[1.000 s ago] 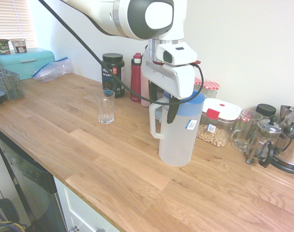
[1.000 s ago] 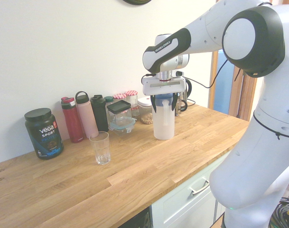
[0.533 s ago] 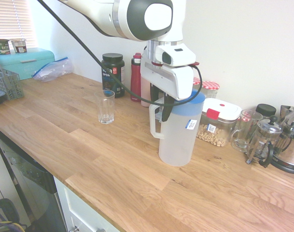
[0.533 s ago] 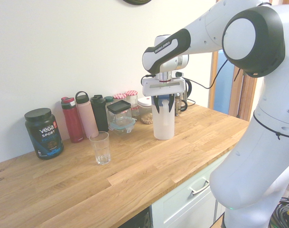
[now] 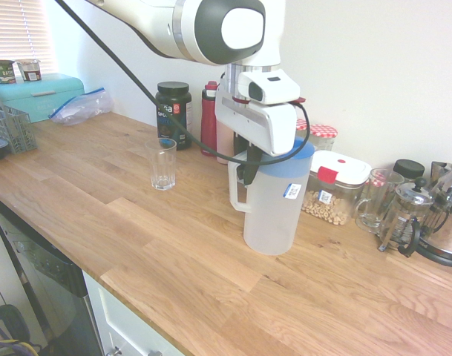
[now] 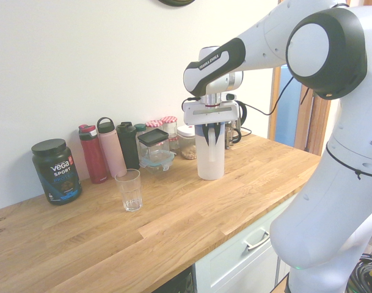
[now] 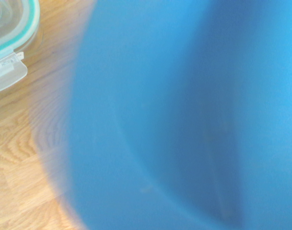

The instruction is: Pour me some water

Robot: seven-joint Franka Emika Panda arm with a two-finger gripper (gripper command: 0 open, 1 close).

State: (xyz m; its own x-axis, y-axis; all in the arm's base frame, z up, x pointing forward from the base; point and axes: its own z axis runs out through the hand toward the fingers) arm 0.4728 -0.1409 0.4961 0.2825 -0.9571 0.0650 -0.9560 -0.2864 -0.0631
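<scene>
The gripper [image 5: 247, 169] points straight down over the frosted water jug [image 5: 274, 211], its dark fingers [image 6: 203, 135] drawn in narrow at the top of the jug's side handle [image 5: 235, 187], apparently clamped on it, just under the round blue lid [image 5: 294, 157]. In the wrist view that lid [image 7: 184, 115] fills nearly the whole picture as a blurred blue mass. The jug stands upright on the wooden countertop [image 5: 136, 230], toward the back edge near the wall and well in from the front edge. An empty drinking glass [image 5: 163, 164] stands apart from the jug, further along the countertop. Along the back edge runs a row of a black protein tub [image 5: 174, 114], a red bottle [image 5: 209, 119] and a pink bottle [image 6: 112, 148], then a clear food container with a white lid [image 5: 337, 185], and a French press [image 5: 405, 217] toward the far end.
</scene>
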